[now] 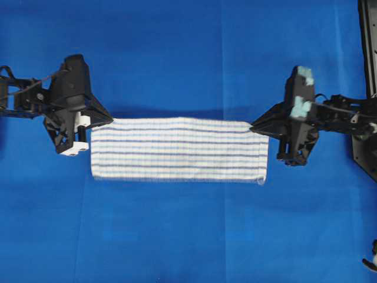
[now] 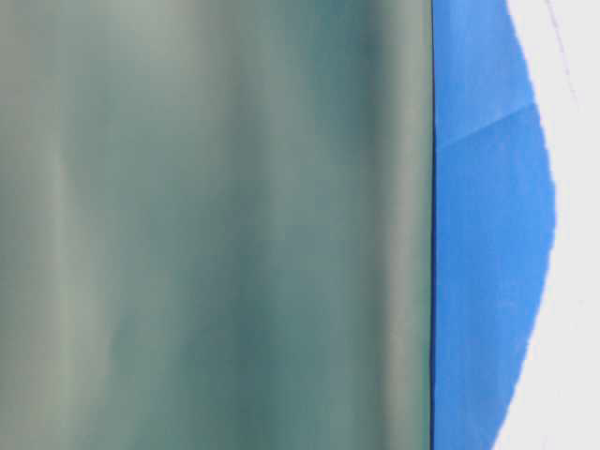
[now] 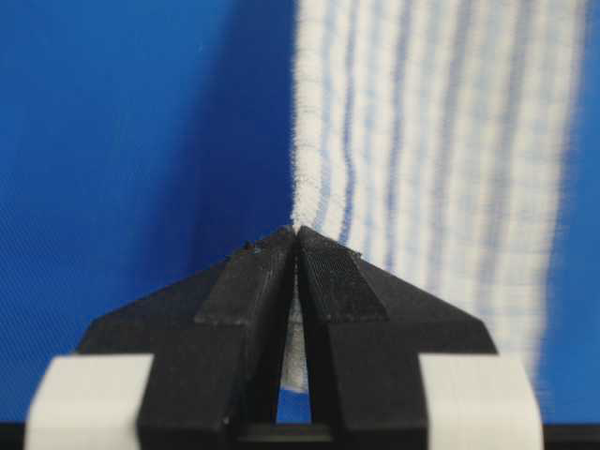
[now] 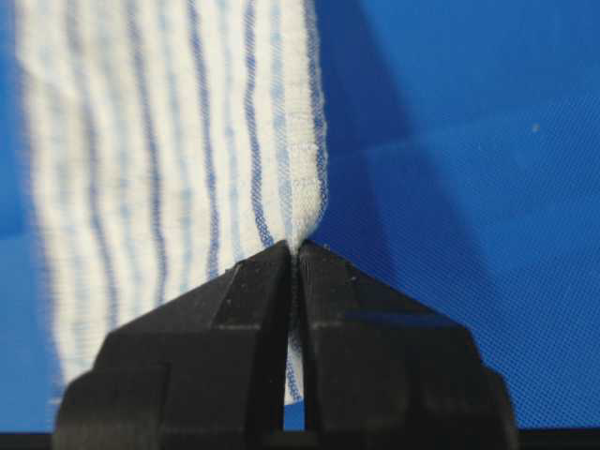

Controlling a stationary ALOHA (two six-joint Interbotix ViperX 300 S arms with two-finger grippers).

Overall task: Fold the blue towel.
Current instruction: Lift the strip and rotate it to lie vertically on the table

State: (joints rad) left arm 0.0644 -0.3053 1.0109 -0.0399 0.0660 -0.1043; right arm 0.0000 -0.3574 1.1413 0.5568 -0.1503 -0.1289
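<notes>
While both arms reach in from opposite sides, the blue towel (image 1: pixel 177 150) hangs stretched between them over the blue table covering (image 1: pixel 177 59). It is a white rectangular cloth with thin light-blue and dark-blue stripes running along its length.

Left gripper (image 1: pixel 109 119): jaws pressed together on the towel's far left corner. The left wrist view confirms this, with the left gripper (image 3: pixel 296 231) clamped on a pinch of cloth; a sliver of white fabric shows in the slot between the black fingers (image 3: pixel 248 281). From the pinch point, the blue towel (image 3: pixel 441 169) runs ahead of the jaws and to their right.

Right gripper (image 1: pixel 253 125): jaws likewise pressed together on the towel's far right corner. In the right wrist view the right gripper (image 4: pixel 298 246) is clamped on the cloth edge, and the blue towel (image 4: pixel 159 141) extends ahead of the jaws and to their left.

Overhead, the towel's far edge runs straight between the two pinch points. A dark shadow band lies on the covering just beyond that edge. The near right corner droops slightly.

The table-level view is almost wholly blocked by a blurred grey-green surface (image 2: pixel 216 225); only a strip of blue covering and a white area show beside it.
</notes>
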